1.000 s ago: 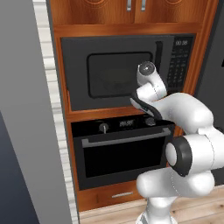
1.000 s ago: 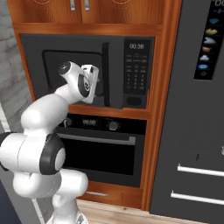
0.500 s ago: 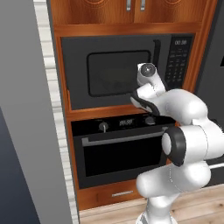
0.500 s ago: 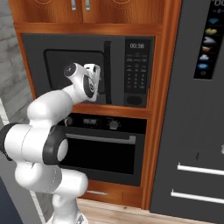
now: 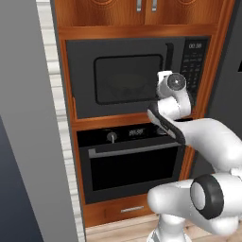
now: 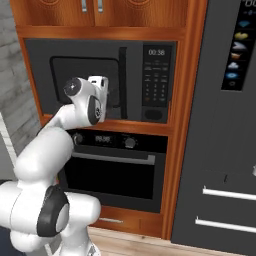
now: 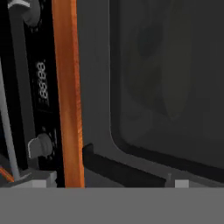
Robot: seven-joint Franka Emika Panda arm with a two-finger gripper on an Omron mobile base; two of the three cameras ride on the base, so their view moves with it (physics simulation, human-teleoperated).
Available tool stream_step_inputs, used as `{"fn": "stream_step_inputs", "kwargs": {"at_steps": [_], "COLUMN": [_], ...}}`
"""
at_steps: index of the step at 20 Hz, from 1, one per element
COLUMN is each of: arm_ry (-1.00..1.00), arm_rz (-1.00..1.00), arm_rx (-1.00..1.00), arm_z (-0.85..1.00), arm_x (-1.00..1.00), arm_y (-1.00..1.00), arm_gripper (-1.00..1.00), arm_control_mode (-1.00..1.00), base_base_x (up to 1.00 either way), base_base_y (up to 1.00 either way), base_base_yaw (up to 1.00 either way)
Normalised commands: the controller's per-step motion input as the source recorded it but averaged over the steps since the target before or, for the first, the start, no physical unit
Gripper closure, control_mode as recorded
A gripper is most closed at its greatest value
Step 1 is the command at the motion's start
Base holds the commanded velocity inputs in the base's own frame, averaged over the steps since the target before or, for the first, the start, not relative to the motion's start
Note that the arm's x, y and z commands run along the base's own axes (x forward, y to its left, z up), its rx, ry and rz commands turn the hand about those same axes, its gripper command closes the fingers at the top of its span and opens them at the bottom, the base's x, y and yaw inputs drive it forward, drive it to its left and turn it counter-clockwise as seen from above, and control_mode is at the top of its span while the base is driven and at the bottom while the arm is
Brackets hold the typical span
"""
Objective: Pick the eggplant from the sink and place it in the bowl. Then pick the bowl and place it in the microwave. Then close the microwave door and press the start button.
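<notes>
White and dark-jointed: the arm, rising in the foreground and bent up toward the wall unit.

Item 1. Gripper [image 7: 110, 183]. Fingers spread wide with nothing between them. It is held just in front of the microwave door [image 5: 118, 78], low on its handle side. Whether it touches the door cannot be told.

Item 2. Microwave door. Dark grey, and it appears flush with the microwave [image 6: 100, 80] front. The vertical black handle [image 6: 122, 82] stands just beside the hand, toward the keypad.

Item 3. Bowl [image 5: 125, 82]. A faint pale round shape behind the door window, taken to be inside on the turntable. The eggplant cannot be made out through the glass.

Item 4. Keypad panel [image 6: 156, 82]. Beyond the handle, with the display lit. The individual keys are too small to tell which is start.

Item 5. Oven [image 5: 130, 160]. Directly below, with knobs and its own display.

Hazards, as judged:
- The hand must cross the handle to reach the keypad, and a straight sideways sweep could catch a finger on the bar and tug the door open.
- With the fingers this far apart, one tip could land on a neighbouring key, or both could straddle the start button and press nothing.
- The oven controls sit close beneath, so a low approach could hit the wrong appliance.
- If the door is not fully latched, pressing start would do nothing.
</notes>
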Motion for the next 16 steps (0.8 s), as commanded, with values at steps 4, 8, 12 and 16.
{"fn": "stream_step_inputs", "kwargs": {"at_steps": [4,8,12,16], "arm_ry": [0.0,-0.04,-0.29,-0.18], "arm_rz": [0.26,0.25,0.18,0.11], "arm_rx": [0.18,0.09,0.0,0.0], "arm_z": [0.08,0.0,0.0,0.0], "arm_x": [-1.0,-0.73,-0.04,0.06], "arm_y": [-0.8,-1.0,-1.0,-0.84], "arm_gripper": [-1.0,-1.0,-1.0,-1.0], "arm_control_mode": [-1.0,-1.0,-1.0,-1.0], "base_base_x": [0.0,0.0,0.0,0.0], "base_base_y": [0.0,0.0,0.0,0.0], "base_base_yaw": [0.0,0.0,0.0,0.0]}}
